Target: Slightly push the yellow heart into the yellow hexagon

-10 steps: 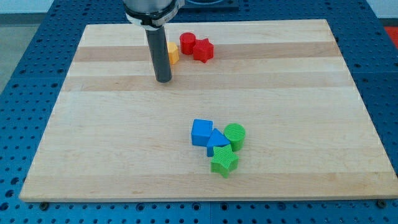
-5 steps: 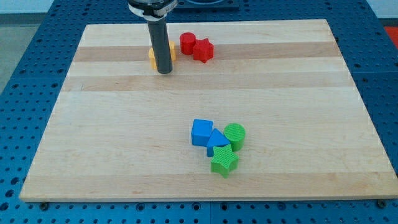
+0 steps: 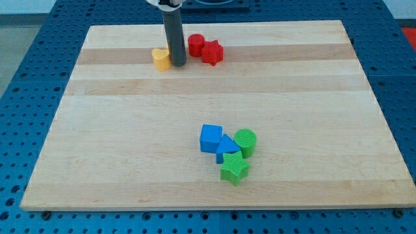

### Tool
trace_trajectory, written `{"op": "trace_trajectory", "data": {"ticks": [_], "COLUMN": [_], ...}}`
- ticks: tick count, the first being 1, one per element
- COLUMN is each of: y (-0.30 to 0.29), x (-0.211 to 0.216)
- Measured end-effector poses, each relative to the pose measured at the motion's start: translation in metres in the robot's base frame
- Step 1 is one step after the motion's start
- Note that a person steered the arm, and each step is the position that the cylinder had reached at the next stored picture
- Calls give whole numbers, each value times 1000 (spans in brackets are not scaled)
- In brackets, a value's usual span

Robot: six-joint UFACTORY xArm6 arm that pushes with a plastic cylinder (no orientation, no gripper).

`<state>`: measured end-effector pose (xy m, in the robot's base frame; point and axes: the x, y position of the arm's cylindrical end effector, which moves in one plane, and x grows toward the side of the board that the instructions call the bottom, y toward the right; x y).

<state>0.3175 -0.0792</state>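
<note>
Now my tip is touching the yellow heart, holding nothing; the yellow hexagon is hiding, so next I'm pushing gently

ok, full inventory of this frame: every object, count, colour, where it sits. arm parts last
yellow block: 1, yellow, near the view's top, left of the rod; shape unclear; any second yellow block is hidden
red cylinder: 1, red, near the view's top, right of the rod
red star: 1, red, touching the red cylinder on its right
blue cube: 1, blue, lower centre, left end of the cluster
blue block: 1, blue, between the blue cube and the green blocks; shape unclear
green cylinder: 1, green, right side of the cluster
green star: 1, green, bottom of the cluster
board: 1, light wood, on a blue perforated table
my tip: 1, dark rod, right against the yellow block's right side
</note>
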Motion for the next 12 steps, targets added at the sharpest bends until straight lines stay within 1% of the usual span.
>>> {"op": "trace_trajectory", "data": {"ticks": [1, 2, 3, 4, 5, 6, 8, 9, 12], "y": [1, 1, -21, -70, -91, -91, -84, -82, -42], "x": [-2, 26, 59, 52, 26, 18, 29, 23, 16]}}
